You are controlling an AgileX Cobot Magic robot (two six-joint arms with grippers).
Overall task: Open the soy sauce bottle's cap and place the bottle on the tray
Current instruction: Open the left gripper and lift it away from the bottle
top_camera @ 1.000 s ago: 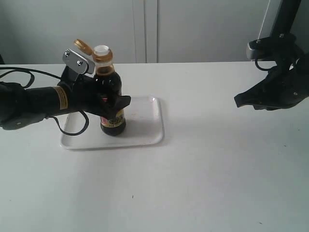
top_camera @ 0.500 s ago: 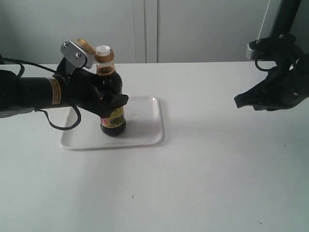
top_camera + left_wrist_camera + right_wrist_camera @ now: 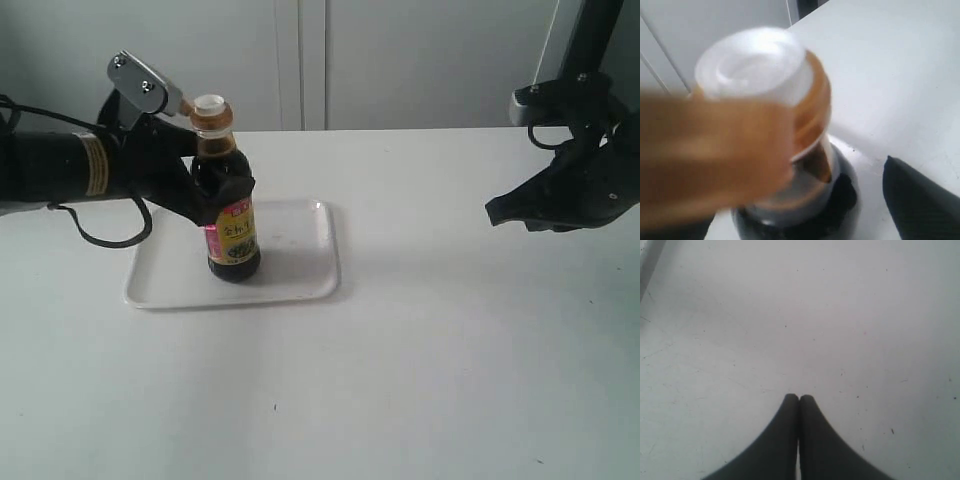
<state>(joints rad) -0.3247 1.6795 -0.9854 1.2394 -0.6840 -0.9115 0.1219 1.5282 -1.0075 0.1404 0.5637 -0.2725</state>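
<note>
The soy sauce bottle (image 3: 232, 235) stands upright on the white tray (image 3: 300, 285), its pink and yellow label showing. Its orange cap is flipped open, baring the white spout (image 3: 210, 103) above the orange collar (image 3: 212, 122). In the left wrist view the spout (image 3: 752, 65) and the blurred orange lid (image 3: 715, 155) fill the picture. My left gripper (image 3: 222, 195) is open around the bottle's shoulder; one dark finger (image 3: 920, 200) stands apart from the glass, the other is hidden. My right gripper (image 3: 492, 210) hangs shut (image 3: 799, 399) over bare table at the right, holding nothing.
The white table (image 3: 420, 350) spreads around the tray. A pale wall with a vertical seam stands behind it. The left arm's black cable (image 3: 100, 240) loops over the table left of the tray.
My left gripper has risen from the bottle's body to its shoulder and drawn back to the left, uncovering the label. The bottle stays put on the tray. The right arm has not moved.
</note>
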